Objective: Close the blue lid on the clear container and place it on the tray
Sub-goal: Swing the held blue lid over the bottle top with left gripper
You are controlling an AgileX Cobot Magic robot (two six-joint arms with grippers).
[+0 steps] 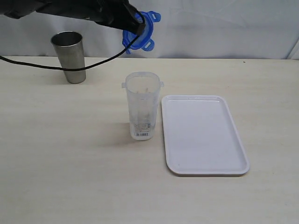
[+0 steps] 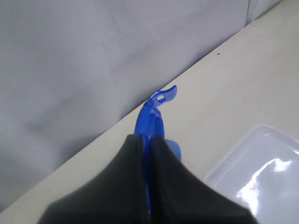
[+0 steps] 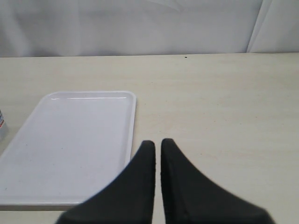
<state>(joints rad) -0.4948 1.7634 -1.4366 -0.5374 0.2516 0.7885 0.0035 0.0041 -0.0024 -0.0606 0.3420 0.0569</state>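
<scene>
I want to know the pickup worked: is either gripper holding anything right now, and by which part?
The left gripper pinches the blue lid by one edge, edge-on, up in the air. The right gripper is shut on nothing.

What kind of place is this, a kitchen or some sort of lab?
Probably a robot test bench, not a kitchen: a pale table backed by white cloth, just three props (container, tray, tumbler), and the left gripper holding a lid.
</scene>
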